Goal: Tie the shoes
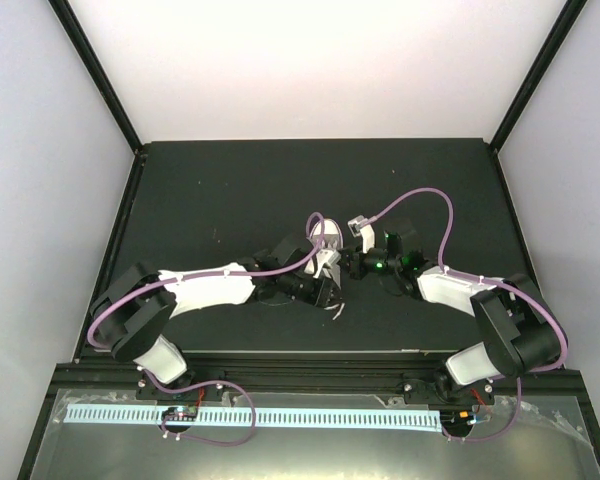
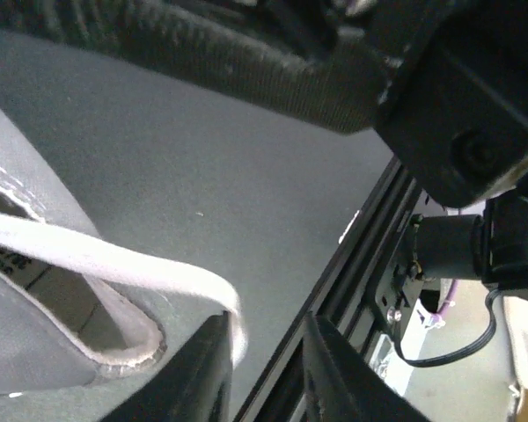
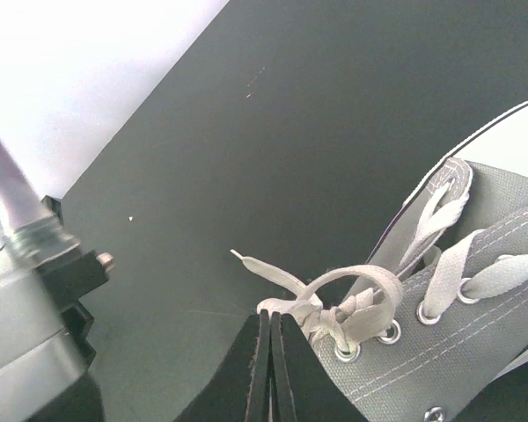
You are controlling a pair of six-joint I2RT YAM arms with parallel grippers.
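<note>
Seemingly mid-knot: the right claw (image 3: 269, 316) pinched the lace (image 3: 356, 283) at the sneaker (image 3: 484, 352); the left claw (image 2: 266, 332), narrowly parted, next needed to grasp the lace.

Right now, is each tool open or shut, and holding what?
Left tool: slightly open, lace beside it.
Right tool: shut on the lace.

- The shoe (image 3: 475, 352) is grey woven canvas, matt, with pale stitching.
- Its laces (image 3: 443, 277) are flat white woven cloth, soft and matt.
- The eyelets (image 3: 389, 332) are shiny metal.
- The toe cap (image 3: 519, 141) looks like smooth white rubber.
- The bench (image 3: 290, 132) is dark, matt and smooth.
</note>
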